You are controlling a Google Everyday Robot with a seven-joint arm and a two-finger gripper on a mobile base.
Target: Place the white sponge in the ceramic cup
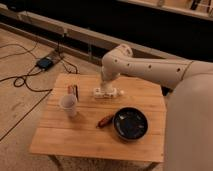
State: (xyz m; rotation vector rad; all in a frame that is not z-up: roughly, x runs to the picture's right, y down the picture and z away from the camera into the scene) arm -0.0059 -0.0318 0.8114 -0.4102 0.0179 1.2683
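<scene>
The ceramic cup (68, 105) is a small plain white cup standing upright on the left part of the wooden table (75, 137). A small off-white block, the white sponge (121, 92), lies near the table's back middle. It sits just right of a longer white oblong item (104, 93). My gripper (106, 86) hangs at the end of the white arm, well above that oblong item and a little left of the sponge. It is shut, and I see nothing held in it. The cup stands apart, to the gripper's front left.
A wide dark bowl (130, 123) sits at the front right of the table, with a reddish-brown item (105, 121) beside its left rim. A dark and red object (73, 90) lies behind the cup. Cables and a power brick (45, 63) lie on the floor at left.
</scene>
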